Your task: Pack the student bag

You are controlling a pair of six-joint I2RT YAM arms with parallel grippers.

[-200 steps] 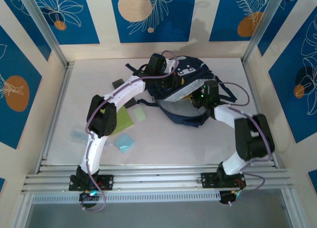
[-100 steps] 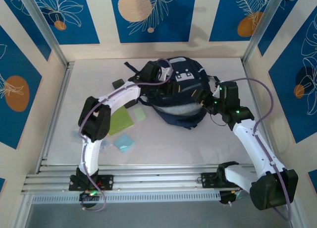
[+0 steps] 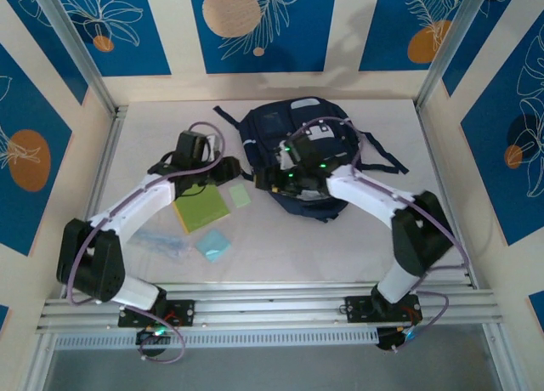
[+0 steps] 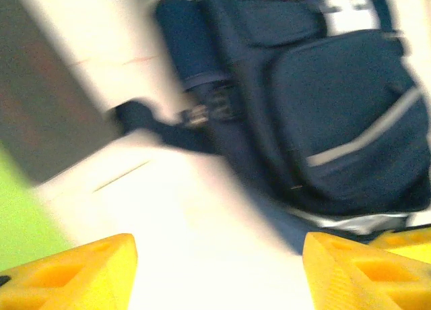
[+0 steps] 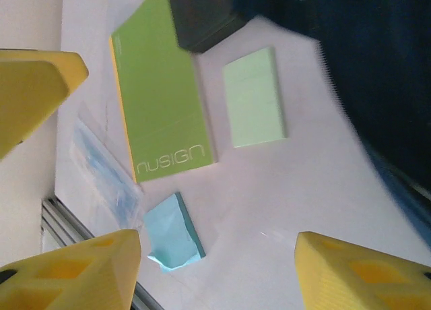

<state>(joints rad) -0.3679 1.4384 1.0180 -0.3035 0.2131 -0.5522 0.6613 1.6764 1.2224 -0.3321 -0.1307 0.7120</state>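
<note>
Left claw (image 4: 215, 273) and right claw (image 5: 215, 276) both gape empty, just left of the student bag (image 3: 272, 127).

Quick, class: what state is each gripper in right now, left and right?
Left gripper: open, jaws apart, holding nothing.
Right gripper: open, jaws apart, holding nothing.

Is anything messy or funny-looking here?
Nothing is broken or spilled. The student bag lies flat, and the green notebook, pale green pad and blue pad lie scattered beside it at different angles.
</note>
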